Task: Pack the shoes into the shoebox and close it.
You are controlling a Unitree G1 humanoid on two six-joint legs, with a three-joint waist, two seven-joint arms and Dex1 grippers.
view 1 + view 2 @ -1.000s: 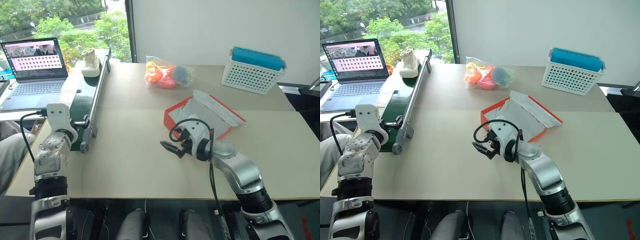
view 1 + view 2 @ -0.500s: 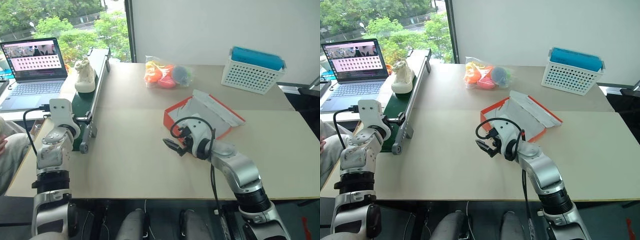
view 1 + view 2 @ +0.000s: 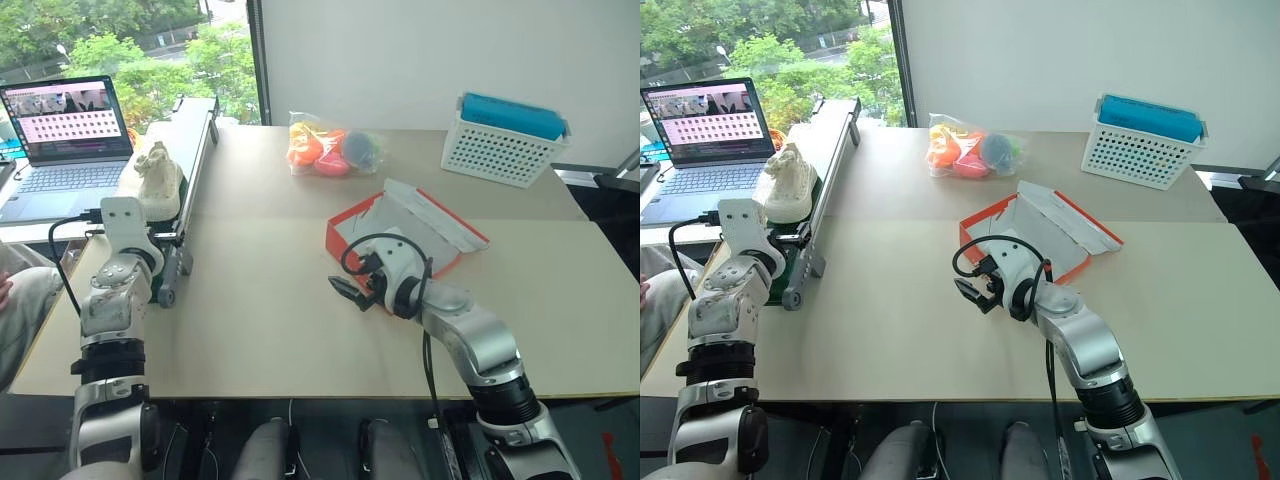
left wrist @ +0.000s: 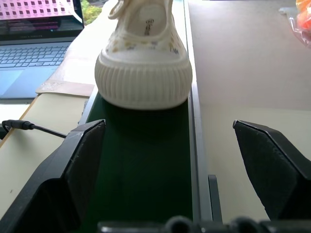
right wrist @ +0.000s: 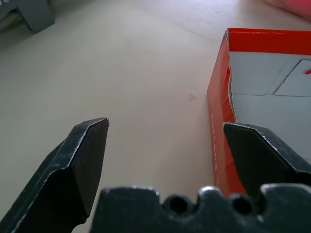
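The pale tabletop (image 3: 260, 330) is nearest. The right gripper (image 3: 350, 293) hovers with fingers apart beside the open red shoebox (image 3: 400, 232). The left gripper (image 4: 170, 160), fingers apart, faces a cream shoe (image 3: 152, 181) on a green belt (image 4: 146, 170). Farther off sit a laptop (image 3: 62, 135), a toy bag (image 3: 330, 148) and a white basket (image 3: 505, 140). The shoe's inside label is too small to read.

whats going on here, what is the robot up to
The robot is packing shoes into a red-orange shoebox that lies open on the table. One cream shoe rides a green conveyor belt toward the open left gripper, which waits at the belt's end. The right gripper, also open and holding nothing, hovers beside the box. No shoe is in the box yet.
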